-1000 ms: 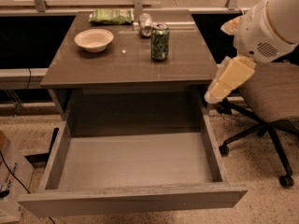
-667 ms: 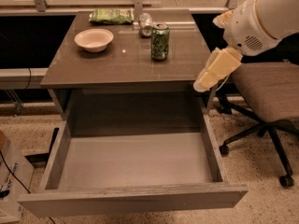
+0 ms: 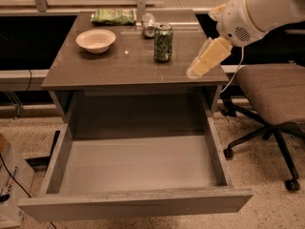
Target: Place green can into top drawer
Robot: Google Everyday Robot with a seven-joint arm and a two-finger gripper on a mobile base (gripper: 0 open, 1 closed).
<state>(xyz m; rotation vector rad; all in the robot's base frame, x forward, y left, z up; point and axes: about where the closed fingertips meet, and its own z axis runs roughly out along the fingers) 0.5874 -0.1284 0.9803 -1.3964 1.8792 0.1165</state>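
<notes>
The green can (image 3: pixel 163 42) stands upright on the grey table top (image 3: pixel 109 68), right of its middle. The top drawer (image 3: pixel 136 168) is pulled out wide below the table and holds nothing. My gripper (image 3: pixel 199 67), with pale yellow fingers, hangs over the table's right front part, to the right of the can and a little nearer than it, apart from it. It holds nothing.
A white bowl (image 3: pixel 95 40) sits at the table's left. A flat green snack bag (image 3: pixel 113 16) and a plain silver can (image 3: pixel 148 25) lie at the back. An office chair (image 3: pixel 271 97) stands right of the drawer. A box (image 3: pixel 9 175) is at the lower left.
My arm has swung left, from beside the table's right edge to over the table top, closer to the green can. The can and the drawer have not moved.
</notes>
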